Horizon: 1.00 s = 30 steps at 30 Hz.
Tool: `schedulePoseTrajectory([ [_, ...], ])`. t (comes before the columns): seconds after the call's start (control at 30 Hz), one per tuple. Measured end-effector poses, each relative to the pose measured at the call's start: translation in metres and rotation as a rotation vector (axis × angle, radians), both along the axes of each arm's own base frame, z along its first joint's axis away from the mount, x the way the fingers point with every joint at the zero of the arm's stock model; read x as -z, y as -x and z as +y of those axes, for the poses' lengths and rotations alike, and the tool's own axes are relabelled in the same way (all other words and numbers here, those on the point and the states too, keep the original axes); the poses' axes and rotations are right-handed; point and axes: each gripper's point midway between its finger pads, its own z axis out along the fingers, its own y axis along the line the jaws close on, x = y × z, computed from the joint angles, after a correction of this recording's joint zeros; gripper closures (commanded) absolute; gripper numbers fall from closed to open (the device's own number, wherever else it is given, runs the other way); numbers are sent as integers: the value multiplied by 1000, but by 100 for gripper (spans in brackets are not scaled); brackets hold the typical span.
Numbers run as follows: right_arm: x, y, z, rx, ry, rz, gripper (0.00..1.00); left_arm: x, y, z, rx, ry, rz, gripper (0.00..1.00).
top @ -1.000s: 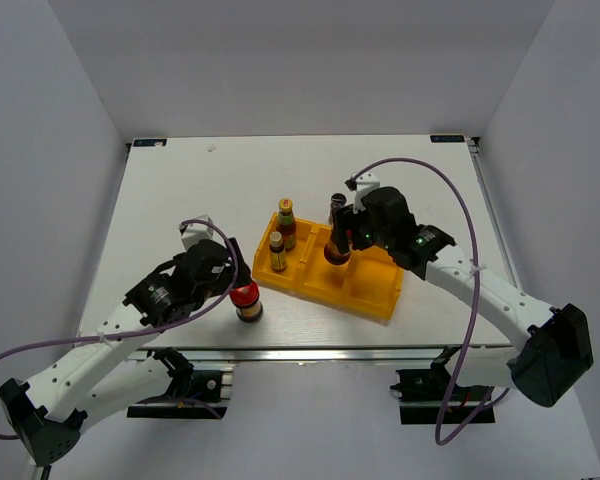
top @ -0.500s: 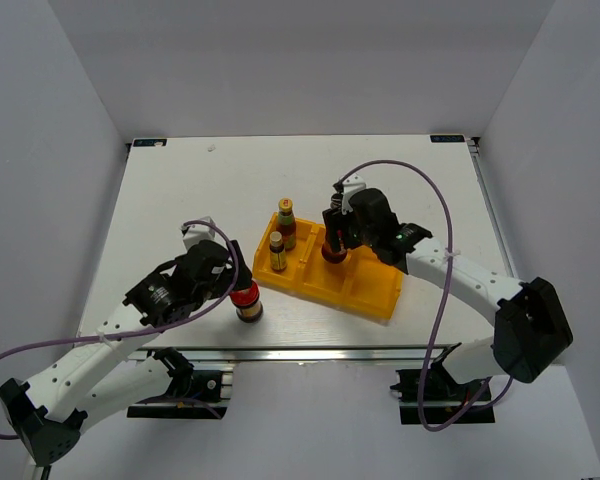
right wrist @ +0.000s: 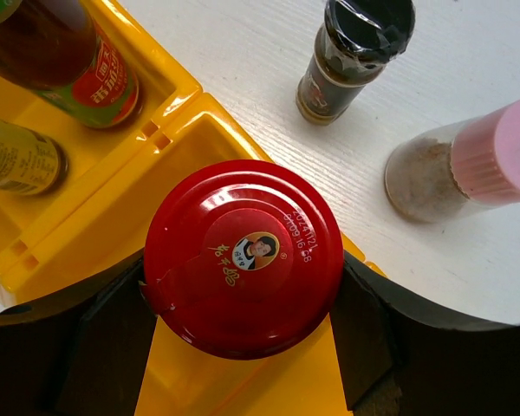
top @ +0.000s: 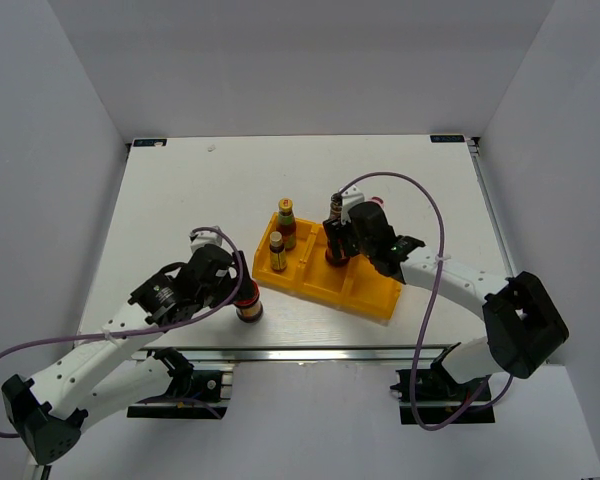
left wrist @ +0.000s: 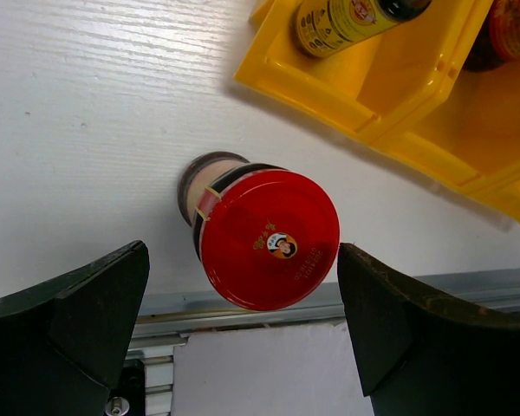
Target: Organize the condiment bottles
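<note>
Right gripper [right wrist: 243, 270] apparently tight on red-lidded jar [right wrist: 243, 251], body hidden under lid; left gripper [left wrist: 243, 264] apart around second jar [left wrist: 269, 238].

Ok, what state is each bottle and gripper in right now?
front jar: upright on table, lidded.
left gripper: open, straddling front jar.
held jar: lidded, in tray middle compartment.
right gripper: shut on held jar.
sauce bottles: upright, capped, in tray end compartment.
spice jar: upright on table, capped.
pink shaker: upright on table, lidded.
</note>
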Motion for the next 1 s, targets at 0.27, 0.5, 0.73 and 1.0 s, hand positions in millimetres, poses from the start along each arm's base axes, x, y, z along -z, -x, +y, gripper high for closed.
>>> schedulePoseTrajectory([
  [0.27,-3,-4,5,-1,-11,-31,11,4,5,-6,38,11,34,2],
  [0.5,-26,-9,12,3,-77,-88,11,10,6,-8,43,-5,61,2],
  [0.73,-77,-10,-3,101,-172,-188,11,14,3,-10,49,-28,80,2],
  [1.0,-114,0,-37,240,-253,-288,11,23,1,-15,91,-88,134,16],
])
